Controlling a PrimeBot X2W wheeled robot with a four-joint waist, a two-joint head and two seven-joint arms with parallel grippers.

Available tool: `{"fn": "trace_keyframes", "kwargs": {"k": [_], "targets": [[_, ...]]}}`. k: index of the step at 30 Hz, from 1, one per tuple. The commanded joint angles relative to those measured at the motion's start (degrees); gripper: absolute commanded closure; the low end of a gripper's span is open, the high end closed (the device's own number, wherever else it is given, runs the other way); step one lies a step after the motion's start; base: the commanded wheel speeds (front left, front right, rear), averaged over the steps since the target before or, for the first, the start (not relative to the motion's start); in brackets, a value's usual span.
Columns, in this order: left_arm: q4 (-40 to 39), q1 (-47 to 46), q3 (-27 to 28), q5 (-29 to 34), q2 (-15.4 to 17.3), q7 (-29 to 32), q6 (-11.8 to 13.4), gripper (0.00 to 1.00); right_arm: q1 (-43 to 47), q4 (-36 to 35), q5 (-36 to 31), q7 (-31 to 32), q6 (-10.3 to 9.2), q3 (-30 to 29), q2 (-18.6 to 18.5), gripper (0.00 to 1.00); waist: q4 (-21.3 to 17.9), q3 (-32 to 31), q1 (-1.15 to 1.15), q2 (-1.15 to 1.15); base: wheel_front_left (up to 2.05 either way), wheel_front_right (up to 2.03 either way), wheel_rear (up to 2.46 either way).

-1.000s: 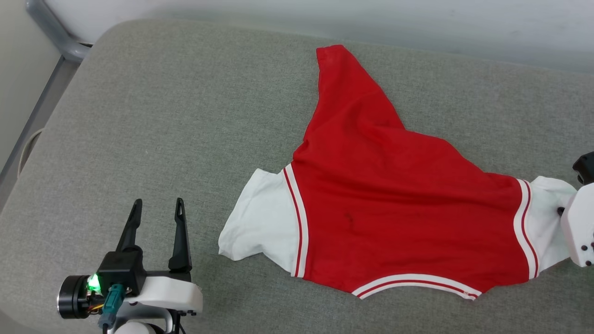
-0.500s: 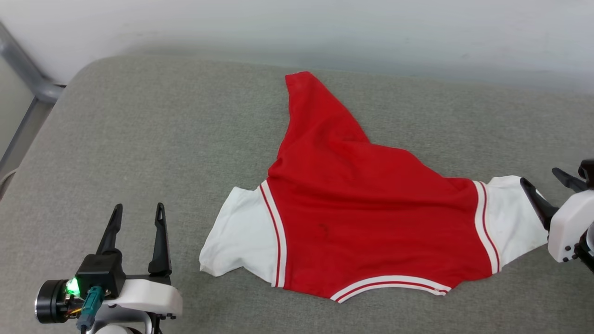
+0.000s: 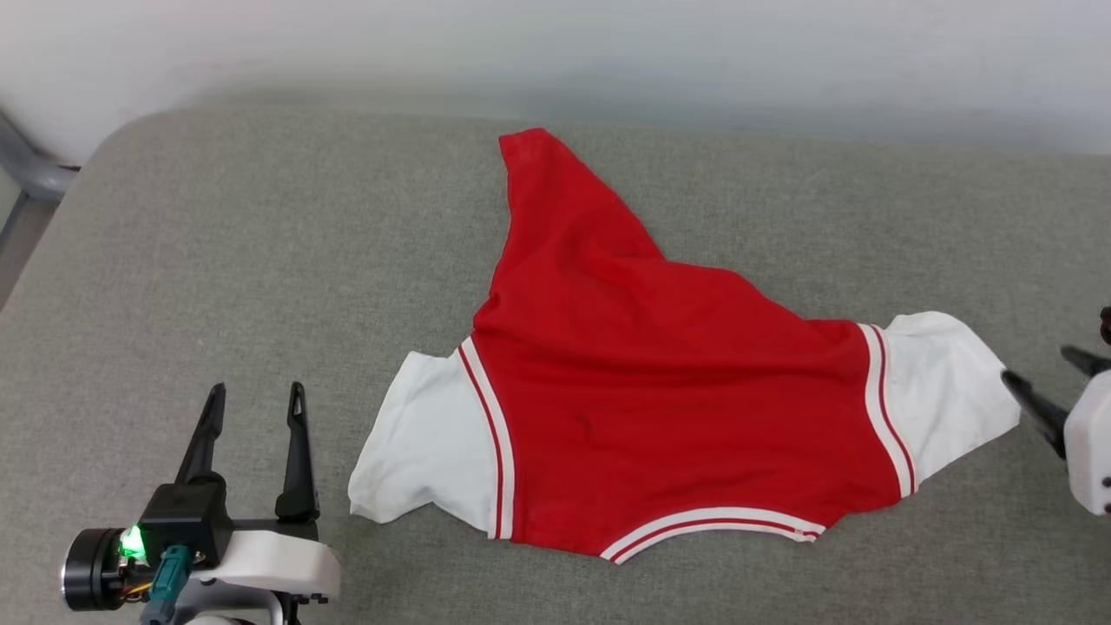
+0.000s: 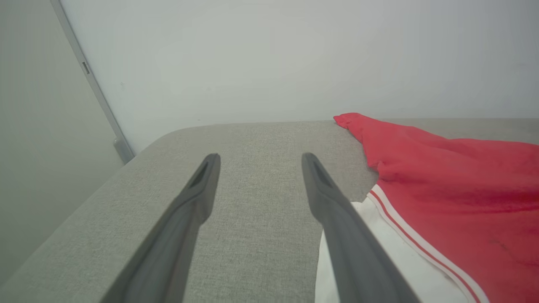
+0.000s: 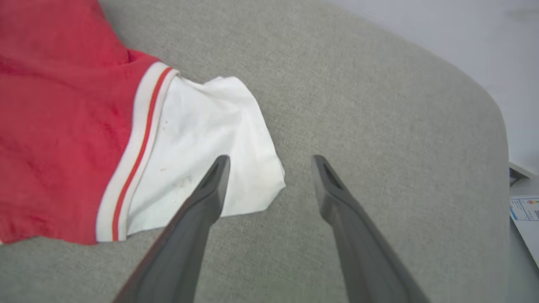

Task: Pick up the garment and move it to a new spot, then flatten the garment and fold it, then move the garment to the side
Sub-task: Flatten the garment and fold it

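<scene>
The left claw [image 3: 254, 391] stood at the near left of the grey desk [image 3: 260, 243], fingers apart and holding nothing, near the shirt's [image 3: 677, 391] white sleeve. The right claw [image 3: 1037, 363], also spread and holding nothing, sat just beside the other sleeve. The shirt lay mid-desk, plain red side up, one corner reaching toward the wall [image 3: 555, 52].

garment [image 3: 660, 391]: red, white sleeves (red-white stripe trim) | cushion [image 3: 260, 260]: grey | fingers [image 3: 298, 451]: dark
</scene>
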Motion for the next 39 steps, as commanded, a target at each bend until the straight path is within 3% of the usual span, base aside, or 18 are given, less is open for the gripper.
{"fn": "trace_keyframes", "kwargs": {"k": [1, 5, 11, 19, 27, 28, 29, 30, 39], "targets": [[-0.20, -0.23, -0.13, 0.28, -0.32, -0.14, -0.26, 0.00, 0.36, -1.59, 1.29, 3.81, -0.09, 0.57, -2.08, 0.00, 0.52, 1.02, 0.00, 0.00, 0.00, 0.00, 0.00], [-0.31, -1.27, -0.40, 0.44, -0.75, -0.14, -0.56, 0.00, -0.85, -4.58, 4.47, 14.45, -0.08, 1.78, -4.99, 0.00, 1.48, 2.70, 0.00, 0.00, 0.00, 0.00, 0.00], [-0.26, -2.67, -1.06, 0.73, -1.30, -0.15, -0.96, 0.00, -3.27, -5.62, 4.55, 22.98, -0.08, 3.09, -6.81, 0.00, 3.18, 5.06, 0.00, 0.00, 0.00, 0.00, 0.00], [-0.63, -4.55, -1.18, 0.99, -1.88, -0.15, -1.25, 0.00, -3.73, 0.42, 3.50, 27.06, -0.08, 4.62, -5.65, 0.00, 4.95, 8.80, 0.00, 0.00, 0.00, 0.00, 0.00], [-0.17, -5.03, -0.38, 1.03, -2.23, -0.15, -1.36, 0.00, -0.34, 3.55, 5.47, 26.75, 0.01, 8.28, -2.10, 0.00, 4.50, 9.74, 0.00, 0.00, 0.00, 0.00, 0.00], [-0.06, -4.93, -0.23, 1.04, -2.27, -0.15, -1.36, 0.00, -0.18, 3.53, 5.78, 26.57, 0.07, 8.76, -1.83, 0.28, 4.27, 9.60, 0.00, 0.00, 0.00, 0.00, 0.00], [0.09, -4.77, -0.03, 0.98, -2.24, -0.15, -1.38, 0.00, -0.27, 3.15, 5.70, 26.20, 0.18, 9.43, -1.65, 0.78, 3.94, 9.32, 0.00, 0.00, 0.00, 0.00, 0.00], [0.31, -4.58, 0.14, 0.95, -2.18, -0.15, -1.48, 0.00, -0.58, 2.64, 5.54, 25.32, 0.30, 9.71, -1.62, 1.00, 3.62, 8.98, 0.00, 0.00, 0.00, 0.00, 0.00], [3.13, -3.65, 0.25, 0.76, 0.19, -0.15, -3.74, 0.00, -2.30, 0.04, 6.65, 13.32, -0.03, 6.10, -2.49, 1.00, 1.87, 3.07, 0.00, 0.00, 0.00, 0.00, 0.00]]}}
